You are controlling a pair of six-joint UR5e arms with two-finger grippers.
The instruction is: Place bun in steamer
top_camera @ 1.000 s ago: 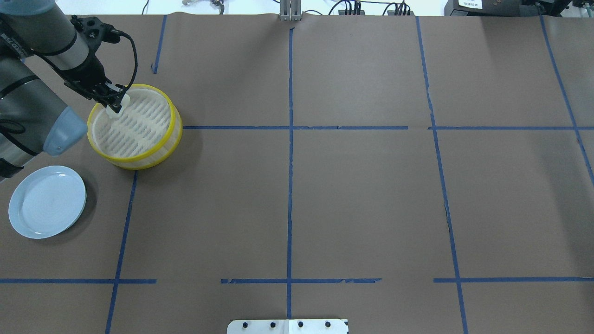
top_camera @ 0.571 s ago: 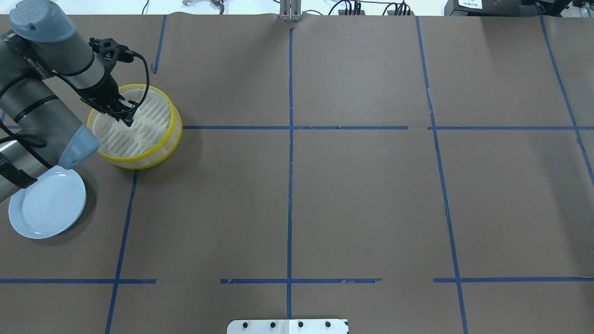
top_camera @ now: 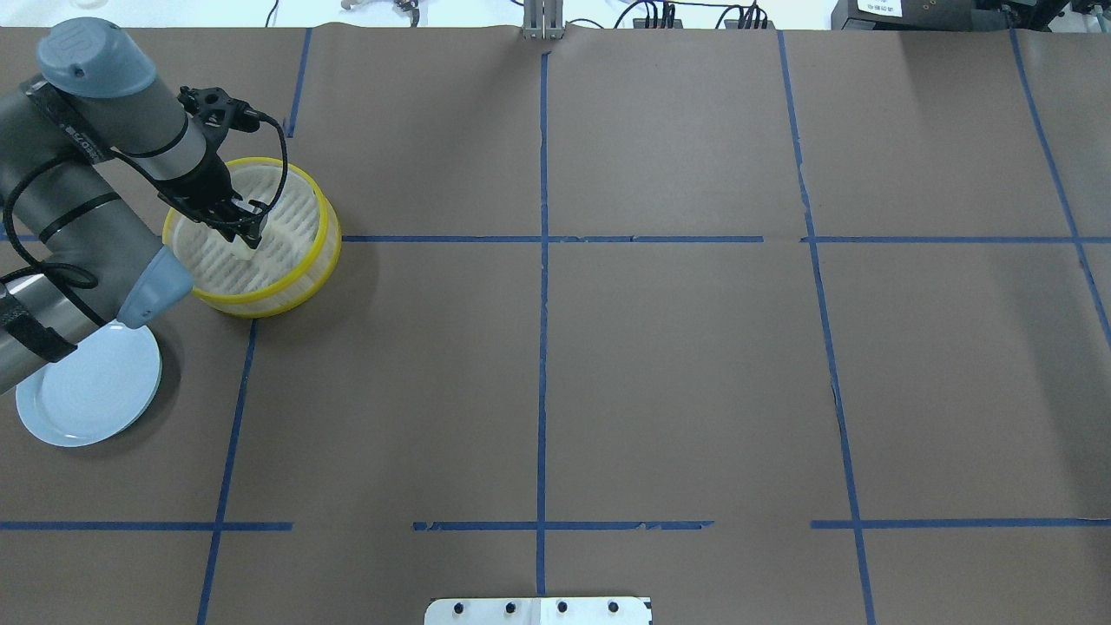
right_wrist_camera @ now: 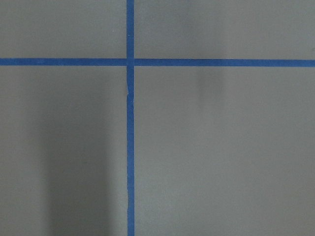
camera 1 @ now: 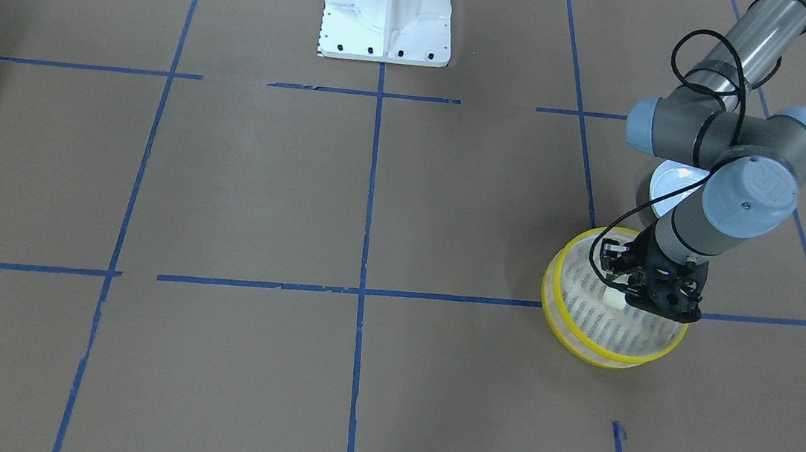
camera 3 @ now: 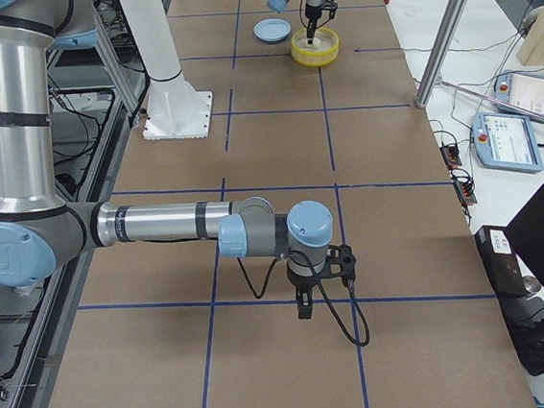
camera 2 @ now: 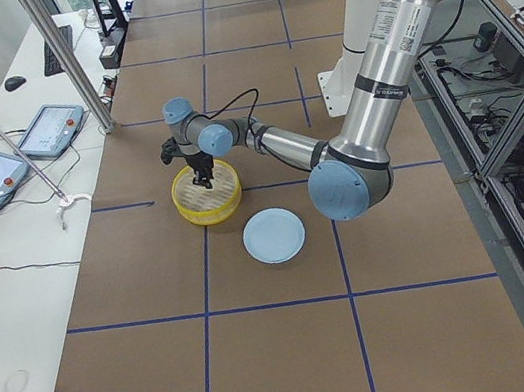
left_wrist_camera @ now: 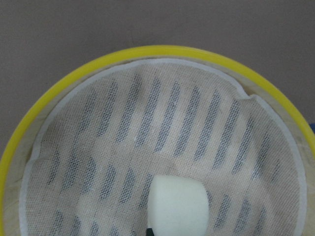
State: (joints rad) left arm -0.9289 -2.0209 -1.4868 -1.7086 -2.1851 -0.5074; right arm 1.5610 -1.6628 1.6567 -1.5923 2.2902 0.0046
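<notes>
1. Table [top_camera: 677, 365]: covered in brown paper, divided by blue tape [right_wrist_camera: 130, 147].
2. Left arm [top_camera: 78, 200]: in the overhead view it enters at 9 o'clock and reaches over the steamer.
3. Right arm [camera 3: 158, 223]: extended low over the table, well apart from the steamer.
4. Steamer [top_camera: 332, 247]: upright on the table.
5. Plate [top_camera: 87, 391]: between 7 and 8 o'clock of the steamer in the overhead view, near it but apart.
6. Left gripper [top_camera: 246, 241]: pointed down inside the steamer rim, fingers opening to release the bun.
7. Right gripper [camera 3: 303, 309]: pointed down above a tape crossing; opening cannot be determined.
8. Bun [left_wrist_camera: 178, 205]: between the left fingertips, near the centre of the steamer base. Contact with the mesh cannot be determined.
</notes>
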